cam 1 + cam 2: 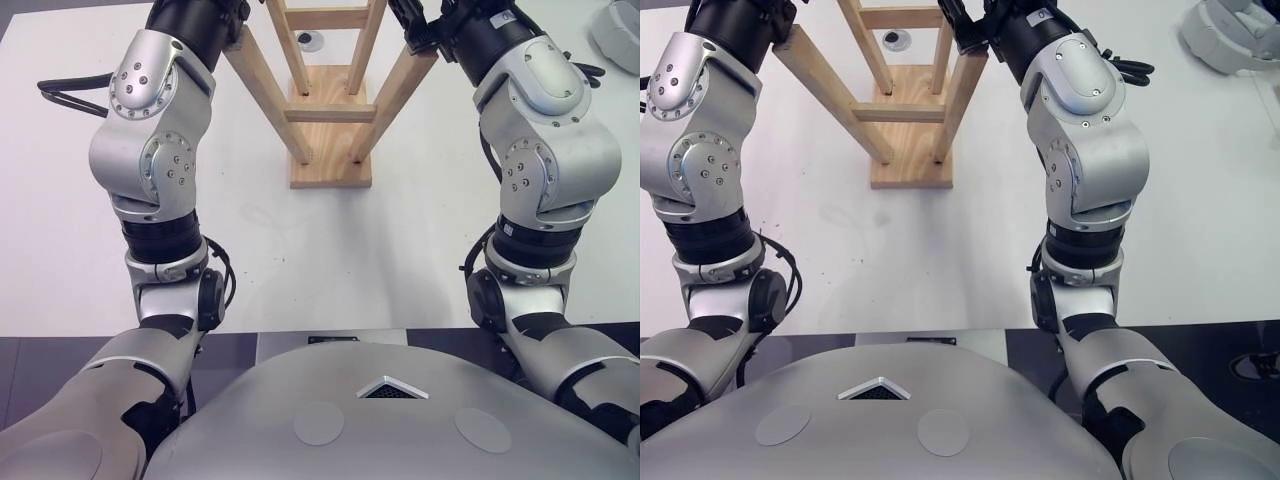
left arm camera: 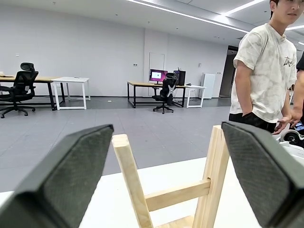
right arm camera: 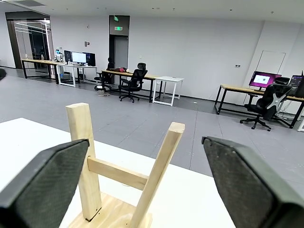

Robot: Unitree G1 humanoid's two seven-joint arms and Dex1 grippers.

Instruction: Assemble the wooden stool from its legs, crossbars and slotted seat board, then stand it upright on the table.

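"Two grippers, right? How are they doing?"

"Both are wide open. My left gripper (image 2: 166, 142) has its black pads (image 2: 71, 175) far apart, with nothing between them. My right gripper (image 3: 146, 142) is the same, and its pads (image 3: 247, 180) hold nothing. I see stool legs through each gap, farther off. I can't see any pad touching the wood."

"Where is the stool?"

"The stool (image 1: 330, 110) sits upside down on the white table (image 1: 300, 260), in the middle, between my two arms. Its seat board (image 1: 330, 172) lies flat on the table and the legs (image 1: 265, 85) point up."

"What is around it?"

"A small dark round spot (image 1: 310, 40) is on the table just behind the stool. A grey-white thing (image 1: 620, 30) sits at the far right corner. The room has a grey floor, white walls, desks, black chairs and lit screens."

"Count it all for me."

"One stool, one seat board, four legs. I can count two crossbars (image 1: 330, 113) for sure from the head camera."
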